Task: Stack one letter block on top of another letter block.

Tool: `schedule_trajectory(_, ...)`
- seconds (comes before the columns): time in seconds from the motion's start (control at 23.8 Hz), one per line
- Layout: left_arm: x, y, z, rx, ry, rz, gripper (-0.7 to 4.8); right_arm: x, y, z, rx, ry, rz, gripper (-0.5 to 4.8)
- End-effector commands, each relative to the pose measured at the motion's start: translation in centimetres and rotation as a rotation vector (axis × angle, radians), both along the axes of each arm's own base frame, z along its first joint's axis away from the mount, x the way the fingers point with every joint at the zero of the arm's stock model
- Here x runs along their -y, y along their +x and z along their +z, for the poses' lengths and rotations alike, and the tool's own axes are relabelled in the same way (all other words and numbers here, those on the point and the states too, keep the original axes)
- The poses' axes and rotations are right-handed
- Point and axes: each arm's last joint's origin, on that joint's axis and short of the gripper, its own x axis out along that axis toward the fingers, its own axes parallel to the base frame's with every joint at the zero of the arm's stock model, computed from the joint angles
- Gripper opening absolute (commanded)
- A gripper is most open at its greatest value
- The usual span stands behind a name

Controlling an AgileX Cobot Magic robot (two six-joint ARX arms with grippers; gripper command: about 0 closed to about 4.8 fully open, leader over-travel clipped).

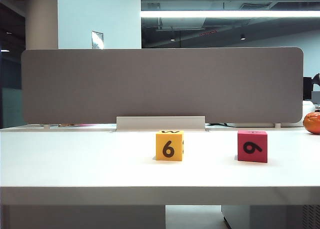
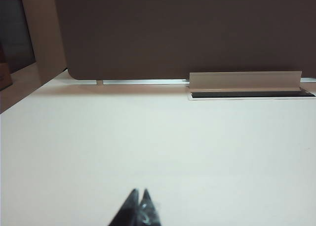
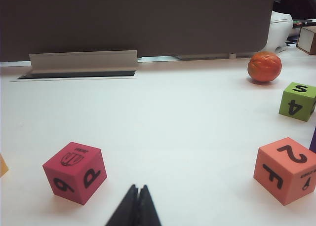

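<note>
The left claw is held level, well above the bare white bench, its two dark tips pressed together with nothing between them. At the bench's far edge stands a grey partition panel, a pale metal bracket at its foot.

Surfaces and finishes, blocks on desk

The red block and yellow block looked like matt foam or soft plastic, with black printed marks; the orange-pink block and green block had the same dull finish. The white table was smooth with a faint sheen. The grey divider panel looked cloth-covered and matt, its base bracket smooth pale metal or plastic. The orange ball was glossy and wrinkled. Left gripper and right gripper tips were dark, slightly shiny.
</note>
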Motion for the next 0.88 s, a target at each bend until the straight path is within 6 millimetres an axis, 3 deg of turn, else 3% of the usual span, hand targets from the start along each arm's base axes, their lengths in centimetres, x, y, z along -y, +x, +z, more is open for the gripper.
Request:
schedule_trajectory(0.04, -0.01, -0.02, 0.18, 0.011, -0.003, 0.003, -0.06, 0.01, 0.01, 0.05, 0.013, -0.001, -0.002, -0.05)
schedule_trajectory(0.88, -0.01, -0.02, 0.19, 0.012, -0.003, 0.003, -0.06, -0.10, 0.00, 0.10, 0.017, 0.006, 0.034, -0.05)
